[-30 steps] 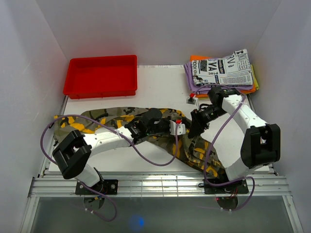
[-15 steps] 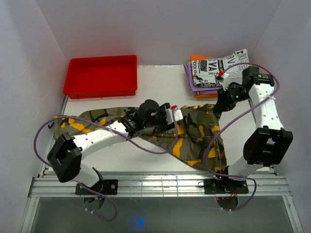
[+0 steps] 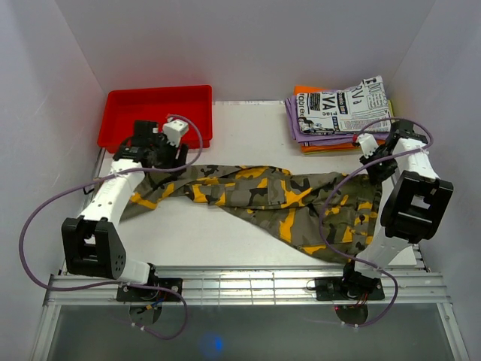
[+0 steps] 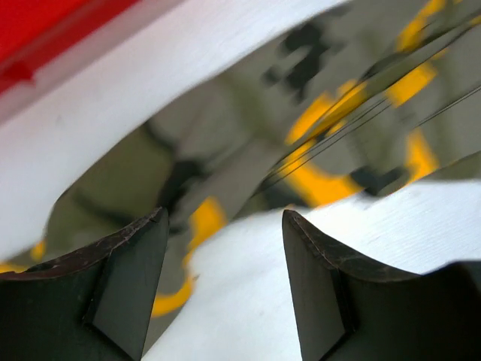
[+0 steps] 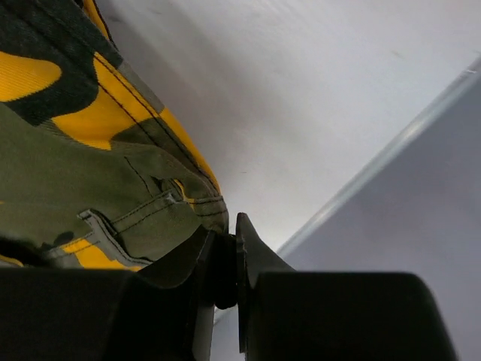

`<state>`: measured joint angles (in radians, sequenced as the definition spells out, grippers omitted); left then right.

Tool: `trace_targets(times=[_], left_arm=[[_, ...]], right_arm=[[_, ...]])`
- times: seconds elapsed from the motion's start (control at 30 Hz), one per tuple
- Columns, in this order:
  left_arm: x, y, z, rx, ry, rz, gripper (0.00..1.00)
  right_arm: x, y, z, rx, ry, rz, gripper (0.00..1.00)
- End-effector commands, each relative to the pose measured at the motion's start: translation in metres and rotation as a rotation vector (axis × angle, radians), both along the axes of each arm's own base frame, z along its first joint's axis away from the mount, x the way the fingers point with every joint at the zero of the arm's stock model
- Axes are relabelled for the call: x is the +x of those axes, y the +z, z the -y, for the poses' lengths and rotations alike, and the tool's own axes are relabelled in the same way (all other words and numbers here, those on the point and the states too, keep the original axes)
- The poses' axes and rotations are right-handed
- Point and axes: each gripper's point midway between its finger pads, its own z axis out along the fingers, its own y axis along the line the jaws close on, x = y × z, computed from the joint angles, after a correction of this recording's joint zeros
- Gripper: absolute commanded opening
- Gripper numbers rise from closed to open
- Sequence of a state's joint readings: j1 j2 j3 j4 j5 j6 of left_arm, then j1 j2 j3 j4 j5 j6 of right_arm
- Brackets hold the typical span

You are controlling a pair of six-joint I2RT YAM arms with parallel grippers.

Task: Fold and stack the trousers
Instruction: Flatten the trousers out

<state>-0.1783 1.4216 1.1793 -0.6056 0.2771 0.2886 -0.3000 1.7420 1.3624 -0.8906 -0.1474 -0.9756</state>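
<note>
The camouflage trousers (image 3: 263, 195) lie stretched across the table from left to right, the wide waist end at the right. My right gripper (image 3: 373, 162) sits at that end's far corner, shut on the trousers' hem (image 5: 203, 207); in the right wrist view its jaws (image 5: 229, 252) pinch the cloth edge. My left gripper (image 3: 159, 154) hovers open over the trousers' left leg end, just in front of the red tray. In the left wrist view the trousers (image 4: 225, 150) are blurred past the fingers (image 4: 331, 278), with nothing between them (image 4: 225, 256).
A red tray (image 3: 158, 116) stands at the back left, its edge (image 4: 45, 30) also in the left wrist view. A stack of folded garments (image 3: 342, 113), newspaper print on top, sits at the back right. White walls close in on both sides.
The left gripper opened, let go of the trousers and swung from the middle to the back left. The right gripper shut on the cloth and drew it right, stretching the trousers out.
</note>
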Motion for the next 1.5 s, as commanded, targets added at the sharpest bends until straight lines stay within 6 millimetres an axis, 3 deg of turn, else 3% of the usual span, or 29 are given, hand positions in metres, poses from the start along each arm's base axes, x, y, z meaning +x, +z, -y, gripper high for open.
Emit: trace_targets(times=[0.0, 0.03, 0.07, 0.13, 0.17, 0.2, 0.23, 0.27, 0.4, 0.47, 0.53, 0.6, 0.63, 0.67, 0.73, 0.8, 0.97, 1.17, 1.2, 1.23, 1.27, 1.3, 1.33, 1.4, 1.43, 1.47], left_arm=[[-0.034, -0.016, -0.046, 0.009, 0.026, -0.152, 0.72], [-0.041, -0.027, -0.073, 0.022, 0.083, -0.197, 0.72], [-0.043, -0.032, -0.083, 0.041, 0.095, -0.21, 0.72], [-0.051, -0.043, -0.108, 0.081, 0.112, -0.236, 0.73], [-0.059, -0.05, -0.115, 0.087, 0.119, -0.278, 0.73], [-0.062, -0.052, -0.12, 0.075, 0.122, -0.286, 0.73], [-0.066, -0.054, -0.131, 0.078, 0.123, -0.295, 0.74], [-0.074, -0.058, -0.132, 0.081, 0.111, -0.329, 0.74], [-0.097, -0.054, -0.137, 0.118, 0.002, -0.335, 0.74], [-0.111, -0.057, -0.141, 0.18, -0.074, -0.338, 0.75], [-0.128, -0.069, -0.152, 0.267, -0.08, -0.366, 0.75], [-0.125, -0.079, -0.166, 0.353, -0.08, -0.326, 0.75], [-0.133, -0.092, -0.173, 0.402, -0.075, -0.343, 0.75], [-0.117, -0.094, -0.181, 0.441, -0.062, -0.282, 0.75], [-0.11, -0.108, -0.188, 0.472, -0.068, -0.284, 0.75], [-0.097, -0.116, -0.194, 0.48, -0.047, -0.283, 0.75], [-0.076, -0.144, -0.199, 0.436, 0.001, -0.345, 0.73], [-0.088, -0.16, -0.19, 0.376, -0.027, -0.449, 0.31], [-0.088, -0.156, -0.185, 0.349, -0.042, -0.449, 0.25], [-0.099, -0.152, -0.178, 0.319, -0.063, -0.492, 0.1], [-0.101, -0.145, -0.174, 0.297, -0.08, -0.494, 0.01], [-0.093, -0.125, -0.165, 0.25, -0.101, -0.443, 0.0], [-0.107, -0.113, -0.156, 0.211, -0.132, -0.482, 0.0], [-0.11, -0.083, -0.148, 0.182, -0.18, -0.442, 0.0], [-0.113, -0.052, -0.14, 0.159, -0.201, -0.397, 0.0], [-0.115, -0.038, -0.14, 0.165, -0.223, -0.366, 0.0]], right_arm=[[0.04, 0.021, 0.062, -0.267, 0.005, 0.158, 0.08], [0.045, 0.024, 0.064, -0.273, 0.01, 0.168, 0.08], [0.049, 0.027, 0.064, -0.277, 0.013, 0.177, 0.08], [0.053, 0.028, 0.056, -0.283, 0.022, 0.159, 0.24], [0.061, 0.041, 0.051, -0.282, 0.024, 0.179, 0.33], [0.055, 0.042, 0.037, -0.249, 0.037, 0.144, 0.51], [0.053, 0.049, 0.025, -0.217, 0.056, 0.143, 0.87], [0.054, 0.061, 0.018, -0.202, 0.067, 0.154, 0.93], [0.024, 0.081, -0.04, -0.081, 0.206, 0.117, 0.93], [-0.003, 0.092, -0.064, -0.029, 0.284, 0.096, 0.87], [-0.029, 0.089, -0.091, 0.012, 0.383, 0.066, 0.79], [-0.066, 0.068, -0.114, 0.051, 0.454, -0.044, 0.74], [-0.08, 0.065, -0.124, 0.062, 0.503, -0.065, 0.74], [-0.093, 0.057, -0.131, 0.068, 0.533, -0.099, 0.73], [-0.121, 0.039, -0.146, 0.085, 0.604, -0.185, 0.74], [-0.135, 0.032, -0.157, 0.102, 0.645, -0.22, 0.77], [-0.155, -0.003, -0.162, 0.089, 0.661, -0.288, 0.79], [-0.162, -0.035, -0.158, 0.04, 0.668, -0.301, 0.77], [-0.175, -0.047, -0.151, 0.022, 0.672, -0.338, 0.76], [-0.169, -0.053, -0.143, -0.031, 0.687, -0.308, 0.73], [-0.173, -0.059, -0.137, -0.056, 0.695, -0.309, 0.71], [-0.184, -0.066, -0.128, -0.082, 0.71, -0.324, 0.63], [-0.184, -0.07, -0.12, -0.129, 0.739, -0.315, 0.61], [-0.193, -0.076, -0.109, -0.153, 0.763, -0.312, 0.53], [-0.193, -0.074, -0.107, -0.163, 0.774, -0.29, 0.51], [-0.193, -0.073, -0.097, -0.195, 0.786, -0.288, 0.49]])
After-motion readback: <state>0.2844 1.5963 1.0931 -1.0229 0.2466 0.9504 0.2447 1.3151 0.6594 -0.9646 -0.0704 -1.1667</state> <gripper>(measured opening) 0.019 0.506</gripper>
